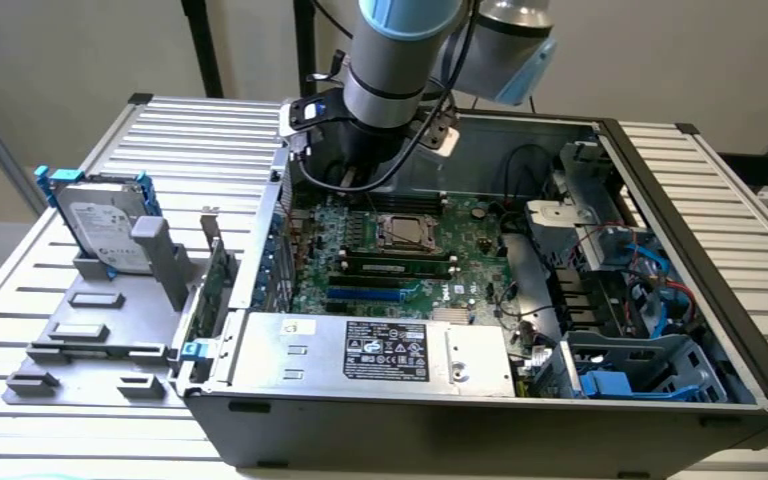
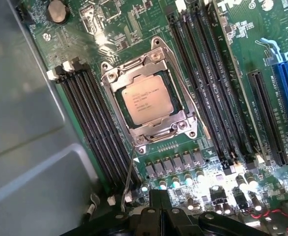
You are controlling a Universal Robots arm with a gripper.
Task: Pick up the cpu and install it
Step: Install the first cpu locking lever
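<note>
Right now we are looking at the cpu (image 2: 146, 100), a small flat square with a matte silver-grey lid and a thin paler rim. It is sitting flat on the motherboard (image 2: 134, 34), not in the gripper (image 2: 159, 206). A bright steel frame (image 2: 186, 124) with screws at its corners is bordering its edges, and a thin wire lever (image 2: 128, 177) is running from one corner of the frame towards the gripper. The green board is glinting with solder points; long black memory slots (image 2: 92, 123) are lying on both sides of the frame, with a blue slot (image 2: 286, 88) beyond. In the exterior view the board is lying inside an open grey metal case (image 1: 711, 250) on a ribbed aluminium table (image 1: 184, 130). A silver power supply (image 1: 357, 350) with a black label is filling the case's near edge, and blue and black cables (image 1: 651, 265) are crowding the exterior view's right. Outside the case, on the exterior view's left, a hard drive (image 1: 97, 225) is standing on edge in a grey holder (image 1: 91, 335). The arm (image 1: 391, 60) is hanging nearly vertical over the case's far side. The black gripper is hovering just beside the frame, apart from the cpu; its fingers are closed together and are gripping nothing that we can make out.
</note>
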